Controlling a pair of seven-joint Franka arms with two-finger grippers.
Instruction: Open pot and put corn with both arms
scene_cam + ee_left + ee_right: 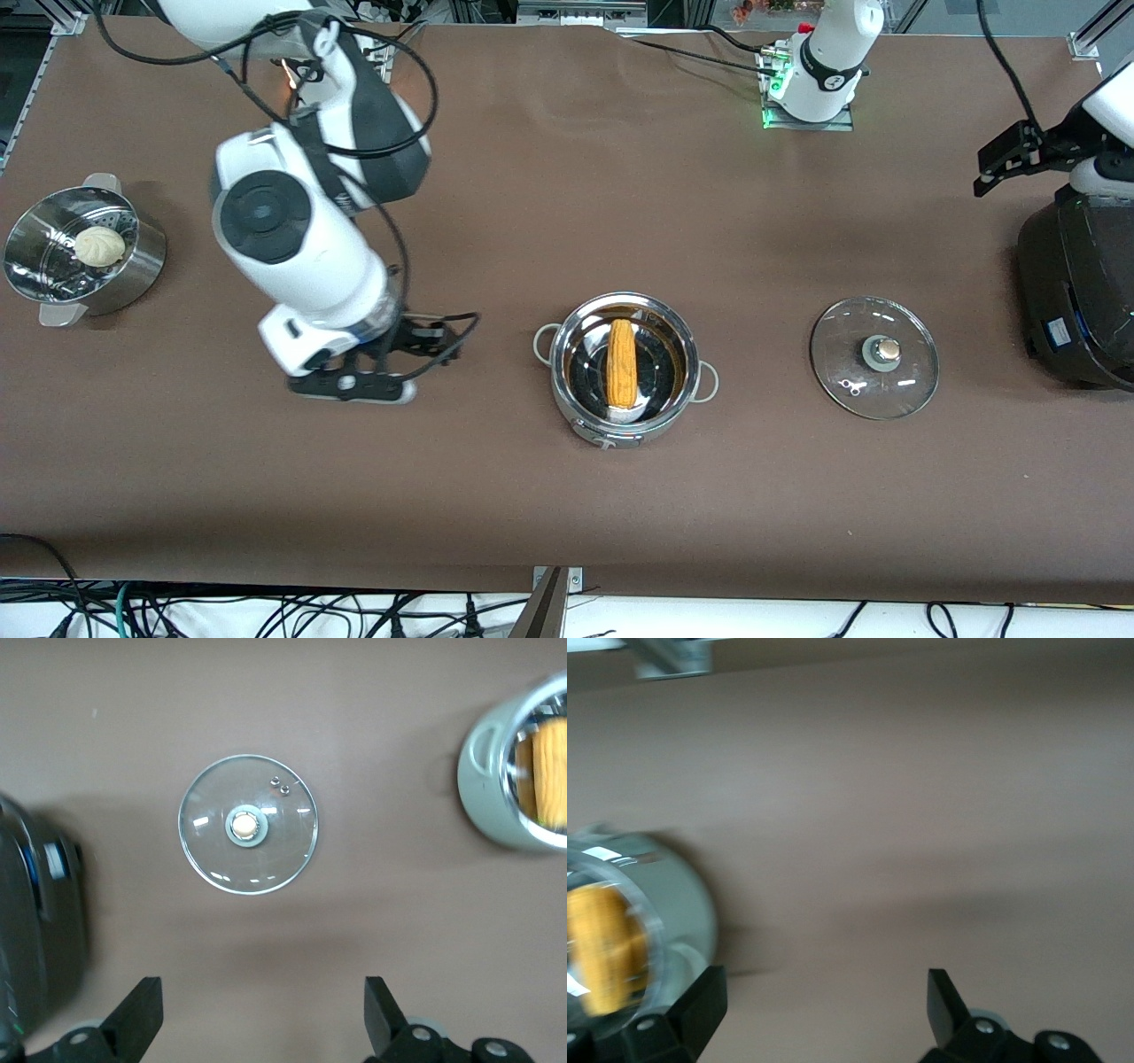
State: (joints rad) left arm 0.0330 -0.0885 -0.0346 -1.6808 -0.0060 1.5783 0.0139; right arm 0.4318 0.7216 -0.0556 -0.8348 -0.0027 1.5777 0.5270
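Note:
The steel pot [617,431] stands open at the table's middle with the yellow corn [623,361] lying inside it. Its glass lid [874,357] lies flat on the table beside it, toward the left arm's end. My right gripper [354,387] is open and empty, raised over bare table beside the pot toward the right arm's end. Its wrist view [824,1010] shows the pot [673,904] and corn [598,948]. My left gripper [1001,168] is open and empty, raised over the table beside the black cooker. Its wrist view [261,1014] shows the lid [248,824], pot [487,771] and corn [549,771].
A steel steamer [133,266] holding a white bun [99,245] stands at the right arm's end. A big black cooker [1076,292] stands at the left arm's end, also in the left wrist view [35,921]. Brown cloth covers the table.

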